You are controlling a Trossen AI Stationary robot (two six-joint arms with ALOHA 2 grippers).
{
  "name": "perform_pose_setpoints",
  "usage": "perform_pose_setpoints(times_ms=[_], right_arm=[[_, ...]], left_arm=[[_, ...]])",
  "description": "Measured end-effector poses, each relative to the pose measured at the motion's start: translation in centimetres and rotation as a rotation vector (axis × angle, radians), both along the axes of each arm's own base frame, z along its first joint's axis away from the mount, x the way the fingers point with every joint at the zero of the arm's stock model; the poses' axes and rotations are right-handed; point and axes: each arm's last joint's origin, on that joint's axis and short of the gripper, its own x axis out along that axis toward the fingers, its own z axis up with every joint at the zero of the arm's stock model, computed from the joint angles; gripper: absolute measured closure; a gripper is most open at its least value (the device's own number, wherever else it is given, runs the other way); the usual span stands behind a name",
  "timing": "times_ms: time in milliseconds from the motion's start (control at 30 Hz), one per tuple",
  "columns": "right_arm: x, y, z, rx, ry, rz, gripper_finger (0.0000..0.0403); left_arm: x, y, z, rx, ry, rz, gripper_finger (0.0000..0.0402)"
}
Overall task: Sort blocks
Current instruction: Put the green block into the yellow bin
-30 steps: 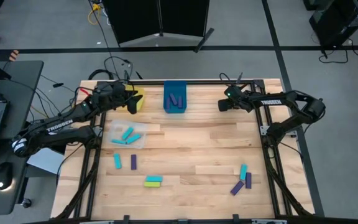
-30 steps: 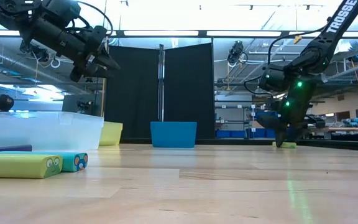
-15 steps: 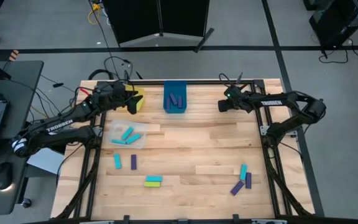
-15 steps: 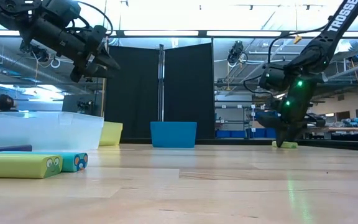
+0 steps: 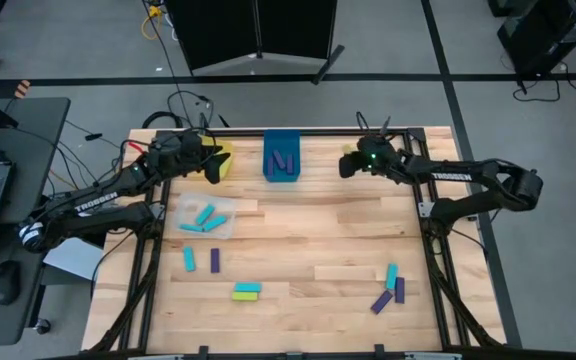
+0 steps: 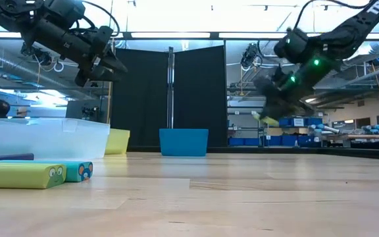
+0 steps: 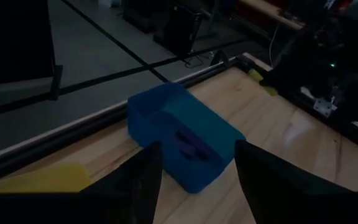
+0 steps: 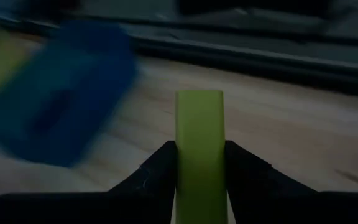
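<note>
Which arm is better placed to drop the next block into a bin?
Right. The right gripper is shut on a lime block, raised near the blue bin. The left gripper hangs open and empty near the yellow bin.

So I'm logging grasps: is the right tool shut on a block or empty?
Shut on a block. In the right wrist view, the right tool clamps a lime block between both fingers, lifted above the table.
</note>
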Motion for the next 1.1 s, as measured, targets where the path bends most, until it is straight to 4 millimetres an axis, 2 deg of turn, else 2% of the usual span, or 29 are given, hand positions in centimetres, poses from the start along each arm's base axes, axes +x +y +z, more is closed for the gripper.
perform_pose_setpoints(times_ms=[167,400,533,667,867,1100], right_arm=[[2.6,1.4,1.4,-0.07,-0.172,0.127,0.0281],[8.1,1.8,4.1,-0.164,-0.22,0.273,0.0281],[11.7,0.7,5.6,-0.202,-0.238,0.36,0.0281],[15.4,-0.7,6.3,-0.223,-0.253,0.449,0.0281],[20.8,-2.8,5.9,-0.219,-0.264,0.563,0.0281],[26.2,-4.6,5.5,-0.221,-0.317,0.658,0.0281]], left_arm=[[0.2,0.1,0.9,0.036,-0.09,-0.004,0.0193],[0.5,0.1,2.6,0.109,-0.25,-0.066,0.0193],[0.5,0.0,3.3,0.145,-0.314,-0.116,0.0193],[0.4,-0.4,4.3,0.189,-0.405,-0.2,0.0193],[-0.8,-1.6,6.3,0.293,-0.532,-0.284,0.0193],[-2.6,-3.0,7.5,0.35,-0.596,-0.313,0.0193]])
